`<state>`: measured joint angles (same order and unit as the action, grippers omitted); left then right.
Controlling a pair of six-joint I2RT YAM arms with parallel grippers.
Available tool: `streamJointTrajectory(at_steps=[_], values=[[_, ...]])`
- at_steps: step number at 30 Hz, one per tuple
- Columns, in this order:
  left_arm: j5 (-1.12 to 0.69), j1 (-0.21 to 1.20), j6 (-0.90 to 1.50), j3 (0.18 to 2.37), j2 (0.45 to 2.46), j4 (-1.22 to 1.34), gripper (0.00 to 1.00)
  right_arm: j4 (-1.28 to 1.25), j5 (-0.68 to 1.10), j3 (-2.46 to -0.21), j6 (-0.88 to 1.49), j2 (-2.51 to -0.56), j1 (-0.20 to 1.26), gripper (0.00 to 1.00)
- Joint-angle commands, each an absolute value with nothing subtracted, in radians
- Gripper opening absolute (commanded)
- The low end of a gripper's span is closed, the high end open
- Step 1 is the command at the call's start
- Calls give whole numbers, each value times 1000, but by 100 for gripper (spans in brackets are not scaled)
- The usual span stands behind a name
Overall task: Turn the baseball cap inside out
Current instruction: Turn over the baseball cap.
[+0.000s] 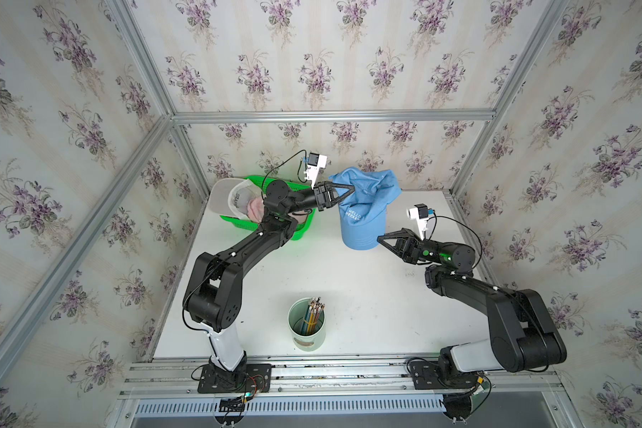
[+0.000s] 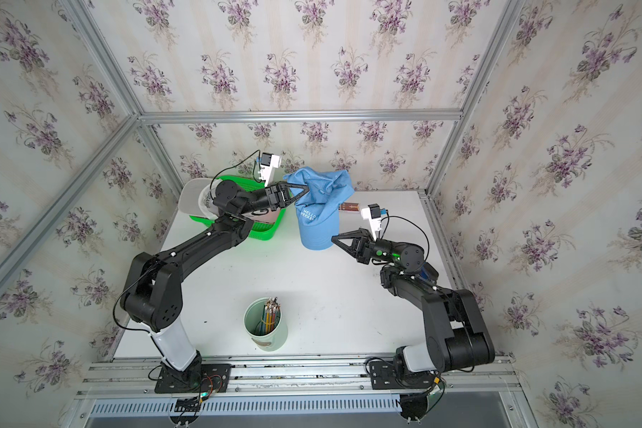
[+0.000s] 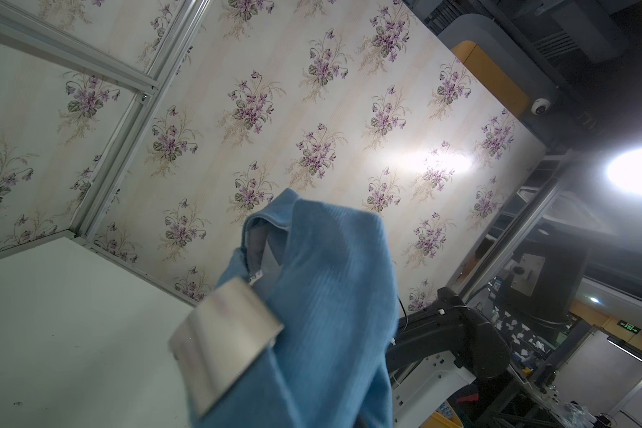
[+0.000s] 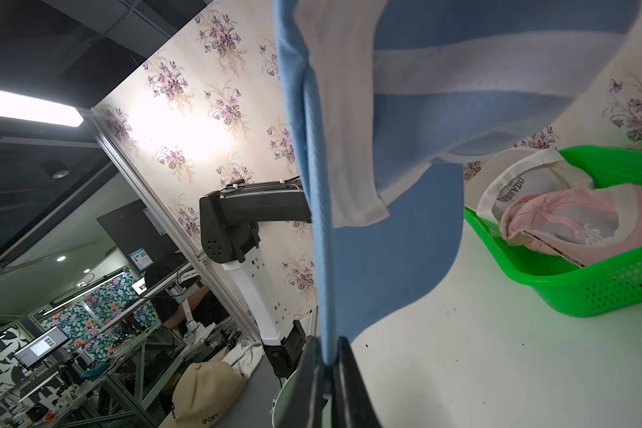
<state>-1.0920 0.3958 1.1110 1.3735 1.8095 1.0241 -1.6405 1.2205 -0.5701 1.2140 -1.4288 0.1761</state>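
The white table bears a green basket far left, a pencil cup near front, and a small box at back.

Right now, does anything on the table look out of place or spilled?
Only the white cap: it hangs over the rim of the green basket at the far left corner of the table instead of lying inside like the pink cap. The pencil cup stands upright; nothing is spilled.
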Motion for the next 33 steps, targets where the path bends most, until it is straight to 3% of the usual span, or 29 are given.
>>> streamJointTrajectory(at_steps=[1,4,6,11,14,17,19,22,24,28,33], values=[[-1104,381,1144,1355,1812,1105,0,-1825,1221,-557,1236,-1420,161,0],[-1116,371,1122,1343,1803,1052,7,-1825,1230,-527,1242,-1427,129,0],[-1118,364,1047,1340,1795,886,46,-1824,1228,-513,1256,-1426,115,0],[-920,321,587,1356,1703,182,60,-1679,1224,-506,1200,-1395,90,0],[-726,319,380,1442,1673,-169,63,-1325,1207,-532,994,-1320,90,0],[-517,324,302,1493,1649,-358,61,-745,1117,-631,651,-1228,97,0],[-484,346,261,1503,1618,-393,60,-456,1014,-716,500,-1203,114,0],[-481,427,238,1537,1587,-421,60,-244,855,-798,452,-1215,147,0],[-394,524,176,1556,1563,-454,60,-197,764,-818,472,-1228,168,0],[-43,733,3,1449,1513,-376,62,-298,679,-774,668,-1223,193,0],[97,826,-97,1246,1481,-129,66,-383,603,-744,885,-1207,213,0]])
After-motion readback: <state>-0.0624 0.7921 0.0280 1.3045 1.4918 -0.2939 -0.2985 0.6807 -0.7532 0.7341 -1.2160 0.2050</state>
